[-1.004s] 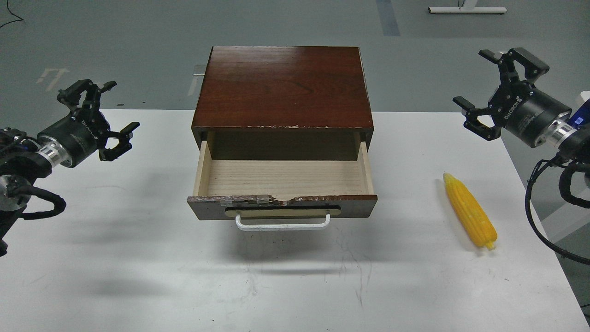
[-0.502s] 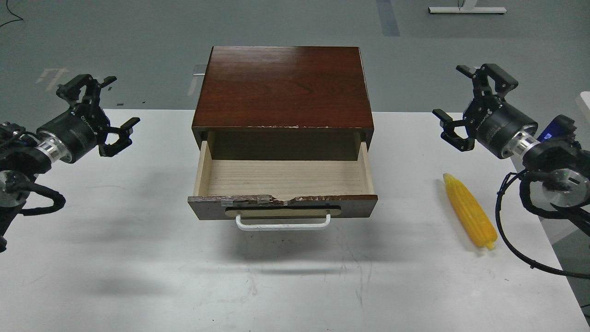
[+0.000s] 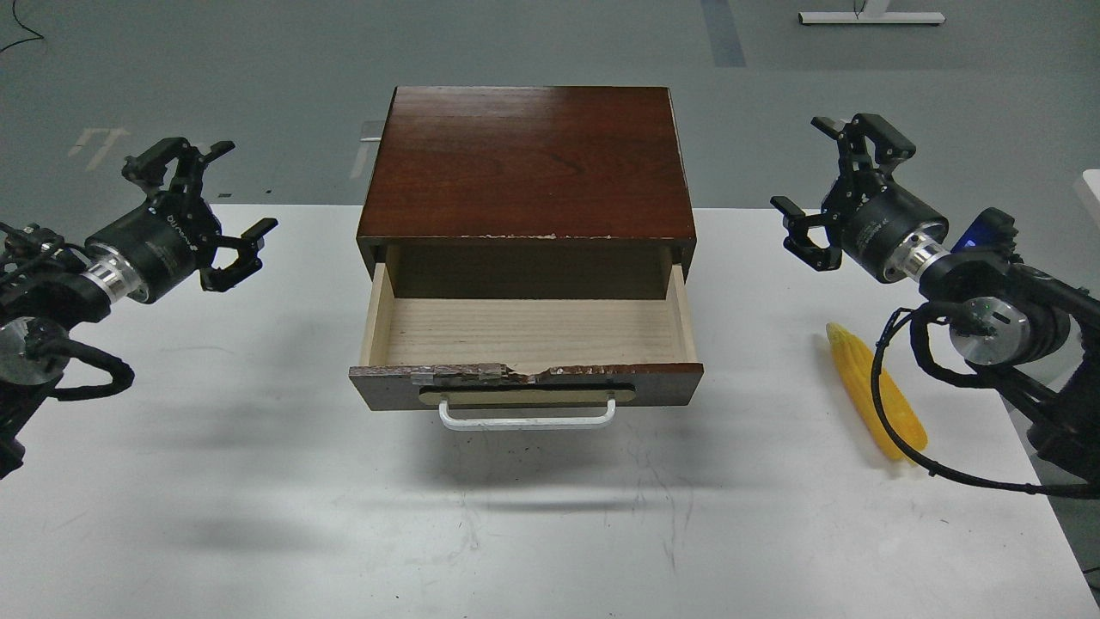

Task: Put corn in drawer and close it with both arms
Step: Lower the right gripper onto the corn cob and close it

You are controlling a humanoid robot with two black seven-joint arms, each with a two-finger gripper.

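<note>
The yellow corn (image 3: 859,387) lies on the white table at the right, its point toward the back, partly crossed by my right arm's black cable. The drawer (image 3: 526,331) stands pulled open from a dark red-brown cabinet (image 3: 526,159); its pale wood inside holds nothing. Its white handle (image 3: 528,419) faces me. My right gripper (image 3: 812,176) is open and empty, in the air above and behind the corn, right of the cabinet. My left gripper (image 3: 225,193) is open and empty, left of the cabinet, well apart from it.
The white table (image 3: 258,481) runs wide in front of the drawer. Its right edge (image 3: 1027,447) lies close to the corn. Grey floor lies behind, with a white stand base (image 3: 870,17) at the far back right.
My right gripper has moved left and down, toward the cabinet and over the corn's far end; its cable now crosses the corn. My left gripper has shifted slightly right. Corn and drawer have not moved.
</note>
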